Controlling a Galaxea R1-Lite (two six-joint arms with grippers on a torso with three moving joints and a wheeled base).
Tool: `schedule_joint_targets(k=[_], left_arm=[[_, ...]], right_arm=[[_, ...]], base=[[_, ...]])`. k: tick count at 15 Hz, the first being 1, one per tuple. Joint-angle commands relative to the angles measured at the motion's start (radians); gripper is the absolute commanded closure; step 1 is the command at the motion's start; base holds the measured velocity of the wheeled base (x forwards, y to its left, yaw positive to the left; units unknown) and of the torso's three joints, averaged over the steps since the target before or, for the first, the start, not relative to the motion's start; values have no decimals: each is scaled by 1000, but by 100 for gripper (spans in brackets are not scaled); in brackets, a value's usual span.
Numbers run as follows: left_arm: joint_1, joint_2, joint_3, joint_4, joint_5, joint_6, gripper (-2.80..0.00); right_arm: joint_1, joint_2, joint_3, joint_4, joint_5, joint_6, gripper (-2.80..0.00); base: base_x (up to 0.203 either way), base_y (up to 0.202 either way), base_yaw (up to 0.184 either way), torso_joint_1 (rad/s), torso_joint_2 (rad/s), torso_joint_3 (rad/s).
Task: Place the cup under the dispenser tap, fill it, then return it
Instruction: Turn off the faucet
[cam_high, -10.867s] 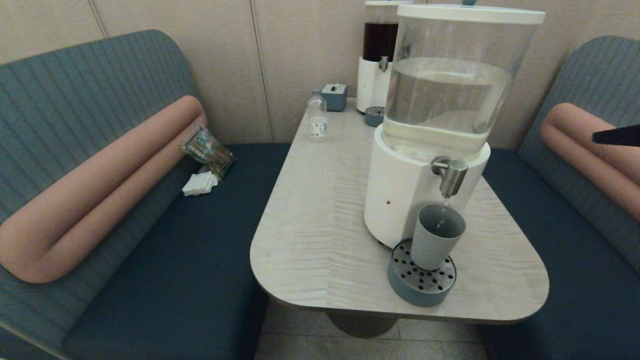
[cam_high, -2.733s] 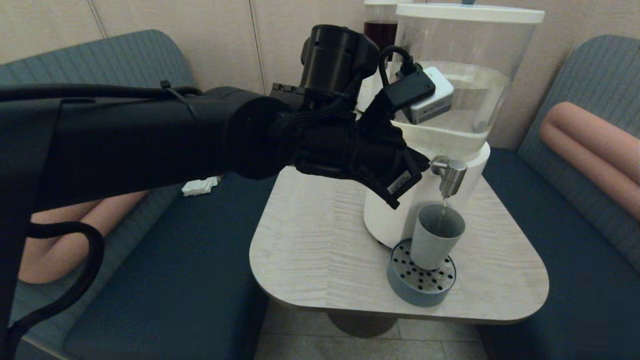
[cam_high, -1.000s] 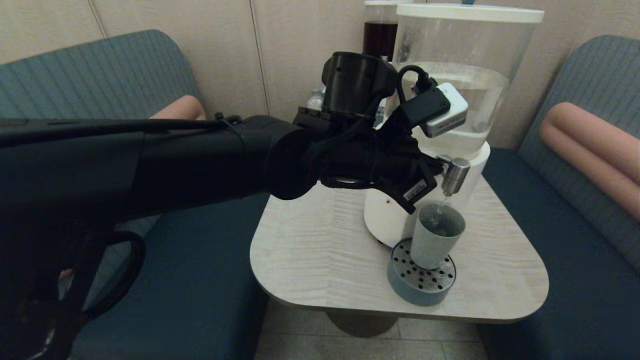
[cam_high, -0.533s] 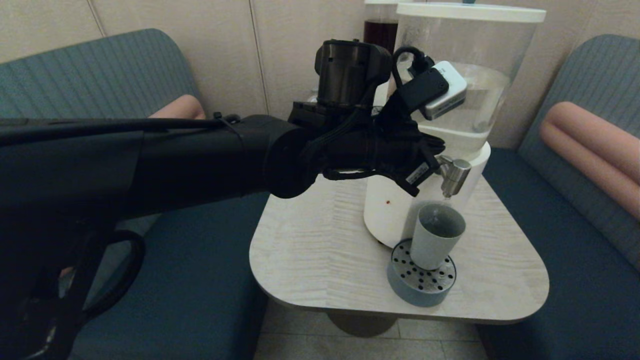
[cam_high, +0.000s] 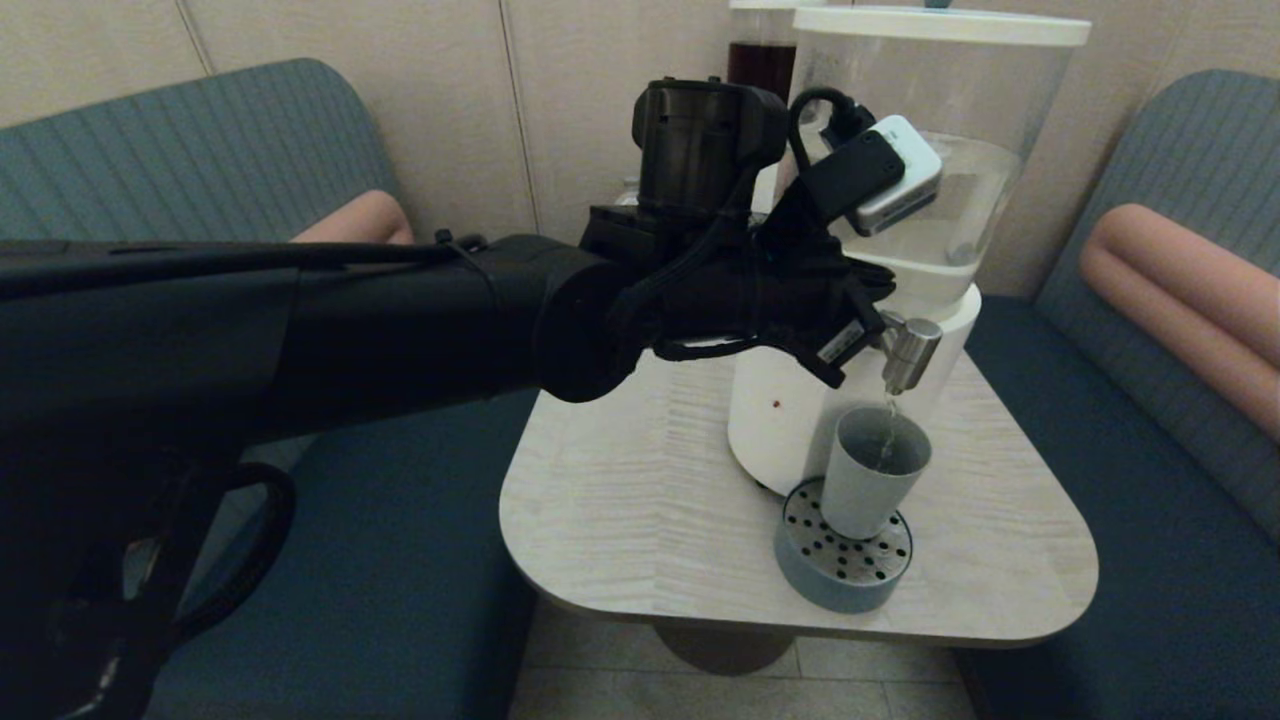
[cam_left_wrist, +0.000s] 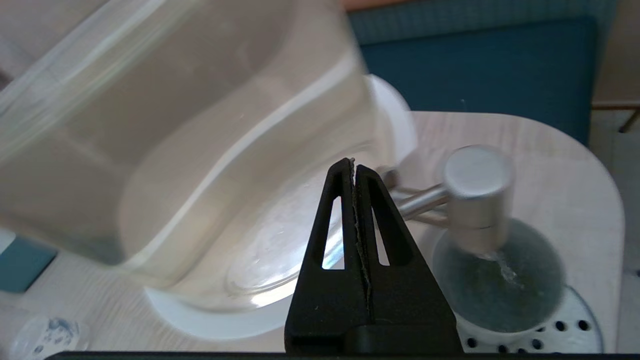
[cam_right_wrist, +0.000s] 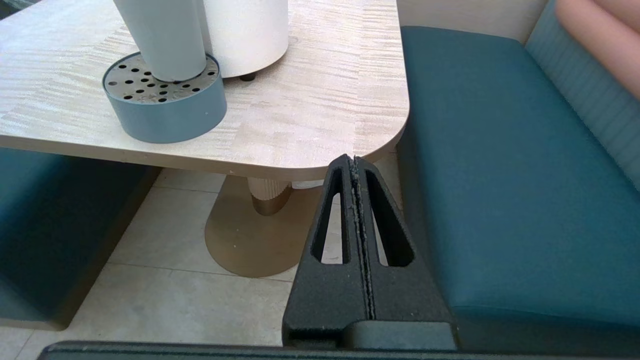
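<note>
Left gripper (cam_left_wrist: 354, 167): fingers pressed together, empty, tip just beside the dispenser tap's lever stem.
Dispenser tap (cam_high: 908, 352): at 3 o'clock from the left gripper; water running.
Cup (cam_high: 872, 472): upright on the drip tray (cam_high: 800, 565), directly below the tap, at 6 o'clock from the left gripper; left arm nearer.
Right gripper (cam_right_wrist: 355, 165): closed, parked low beyond the table (cam_high: 620, 480) edge.

The pale wood-grain table with rounded corners (cam_high: 620, 500) carried a white-based clear-tank dispenser (cam_high: 790, 420). A round perforated grey-blue drip tray (cam_high: 835, 580) sat by its near edge, touching the dispenser's base.
</note>
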Motion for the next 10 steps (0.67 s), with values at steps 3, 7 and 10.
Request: schedule_joint_targets(k=[3,7,10], left_arm=[[-1,-23,8,19,10,1,0],[-1,-57,19,57,12,-49,0],[-1,-85,34,98,11,-112,0]], right_arm=[[0,2,13,-1,0,0,0],[0,2,14,-1,0,0,0],[0,2,14,-1,-1,0,0]], base=[[0,0,0,0,0,0],[0,0,0,0,0,0],[0,0,0,0,0,0]])
